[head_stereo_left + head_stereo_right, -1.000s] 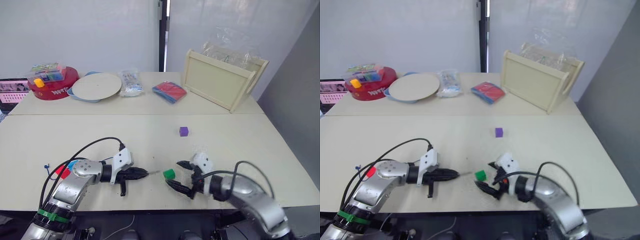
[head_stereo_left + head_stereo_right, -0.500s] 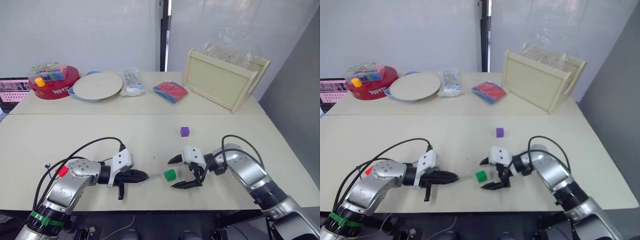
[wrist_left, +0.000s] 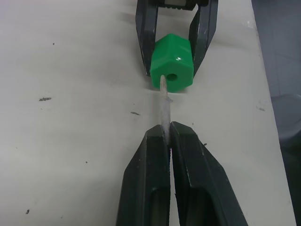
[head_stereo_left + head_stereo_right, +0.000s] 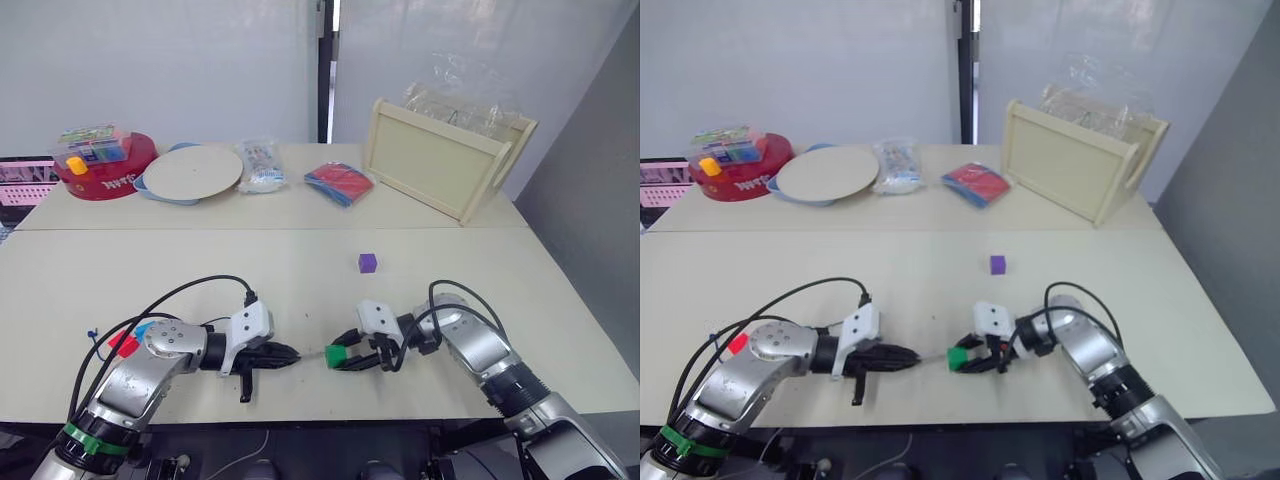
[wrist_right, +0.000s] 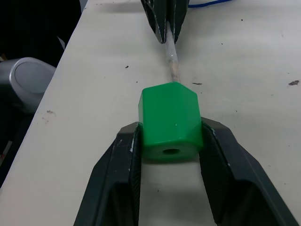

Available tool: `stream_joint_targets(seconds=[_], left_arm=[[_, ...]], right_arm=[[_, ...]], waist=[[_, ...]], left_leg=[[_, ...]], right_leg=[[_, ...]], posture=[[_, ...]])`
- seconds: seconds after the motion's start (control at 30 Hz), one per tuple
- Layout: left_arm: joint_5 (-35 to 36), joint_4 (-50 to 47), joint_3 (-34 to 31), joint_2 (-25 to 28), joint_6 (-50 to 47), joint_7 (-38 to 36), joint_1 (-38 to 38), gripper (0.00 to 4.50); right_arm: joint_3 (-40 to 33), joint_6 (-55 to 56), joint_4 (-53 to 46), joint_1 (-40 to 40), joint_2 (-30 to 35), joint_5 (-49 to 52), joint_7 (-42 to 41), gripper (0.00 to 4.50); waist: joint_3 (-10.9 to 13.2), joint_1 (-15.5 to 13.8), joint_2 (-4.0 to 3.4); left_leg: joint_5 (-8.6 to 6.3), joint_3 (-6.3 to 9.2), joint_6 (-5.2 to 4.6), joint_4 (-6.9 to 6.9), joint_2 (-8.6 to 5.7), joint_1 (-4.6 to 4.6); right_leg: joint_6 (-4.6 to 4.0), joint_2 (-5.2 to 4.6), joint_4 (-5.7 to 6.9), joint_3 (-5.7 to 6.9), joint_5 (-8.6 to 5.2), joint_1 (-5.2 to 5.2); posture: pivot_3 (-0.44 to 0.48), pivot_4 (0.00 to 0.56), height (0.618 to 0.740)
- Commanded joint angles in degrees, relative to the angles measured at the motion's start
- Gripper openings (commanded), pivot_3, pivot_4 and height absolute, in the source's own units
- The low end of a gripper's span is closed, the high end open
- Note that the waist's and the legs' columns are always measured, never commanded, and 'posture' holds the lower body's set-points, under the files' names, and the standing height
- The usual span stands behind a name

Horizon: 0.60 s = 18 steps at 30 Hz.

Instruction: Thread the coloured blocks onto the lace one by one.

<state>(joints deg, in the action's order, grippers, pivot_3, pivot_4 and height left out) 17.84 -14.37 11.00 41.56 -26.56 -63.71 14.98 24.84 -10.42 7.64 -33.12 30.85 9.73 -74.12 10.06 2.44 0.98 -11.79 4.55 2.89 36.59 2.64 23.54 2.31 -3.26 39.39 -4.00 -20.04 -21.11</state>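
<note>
A green block (image 5: 171,125) sits on the table between the fingers of my right gripper (image 4: 341,358), which is shut on it from both sides. My left gripper (image 3: 167,134) is shut on the lace's pale stiff tip (image 3: 164,106). That tip points at the green block (image 3: 171,63) and touches it at the rim of its hole. A red block (image 4: 125,345) and a blue block (image 4: 146,329) lie by my left forearm, with a bit of blue lace (image 4: 93,334) next to them. A purple block (image 4: 368,262) lies alone mid-table.
At the back stand a red round tub (image 4: 105,178) with a yellow piece, a white plate (image 4: 192,172), a clear bag (image 4: 262,165), a red-blue packet (image 4: 338,182) and a wooden tray (image 4: 445,155). The table's front edge runs just below both grippers.
My right gripper has swung in to the green block and closed its wide-open fingers onto it. The block now meets the lace tip. My left gripper has stayed shut on the lace.
</note>
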Motion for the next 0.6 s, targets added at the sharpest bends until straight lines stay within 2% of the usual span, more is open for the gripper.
stream_joint_targets(seconds=[0.03,0.6], left_arm=[[-0.46,-2.0,0.52,0.54,-0.68,0.37,0.75,0.0],[-0.78,-1.25,3.58,-0.22,-2.35,-0.97,4.37,0.0]], right_arm=[[-1.0,-2.71,-3.42,1.0,-0.04,-0.4,1.68,1.22],[-2.43,-8.49,-8.78,4.21,-0.82,-0.94,6.57,1.22]], waist=[[0.0,0.01,0.0],[0.0,-0.02,0.0]], left_leg=[[0.0,0.0,0.0,0.0,0.0,0.0],[0.0,0.0,0.0,0.01,-0.01,-0.02]], right_leg=[[0.0,0.0,0.0,0.0,0.0,0.0],[0.0,0.0,0.0,0.0,0.0,0.02]], posture=[[0.0,0.15,0.74],[0.0,0.15,0.74]])
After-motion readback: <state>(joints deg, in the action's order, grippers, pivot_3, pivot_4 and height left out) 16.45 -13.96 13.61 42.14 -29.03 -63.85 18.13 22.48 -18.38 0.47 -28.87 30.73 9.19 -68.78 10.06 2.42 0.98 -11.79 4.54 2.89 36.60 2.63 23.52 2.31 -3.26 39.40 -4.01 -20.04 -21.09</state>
